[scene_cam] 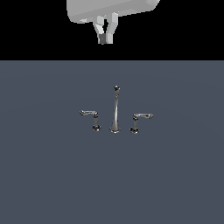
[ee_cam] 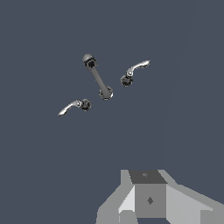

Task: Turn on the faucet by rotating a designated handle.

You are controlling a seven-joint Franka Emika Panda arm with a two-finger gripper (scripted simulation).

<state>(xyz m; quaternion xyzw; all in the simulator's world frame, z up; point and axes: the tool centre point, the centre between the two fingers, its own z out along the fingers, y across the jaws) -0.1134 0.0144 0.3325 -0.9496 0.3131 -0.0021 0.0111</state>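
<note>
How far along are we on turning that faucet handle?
Nothing is done yet. The gripper hangs high above the faucet, touching nothing. The handle on the exterior view's right is untouched. Left: descend, reach its lever, rotate it.

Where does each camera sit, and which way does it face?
Exterior view: off the arm, facing the faucet on the grey floor; the gripper hangs at the frame's top, fingers down.
Wrist view: on the wrist, looking down on the faucet from above and apart; the gripper's two fingers show at the bottom right.
Shared: spout, both handles, including the handle.
</note>
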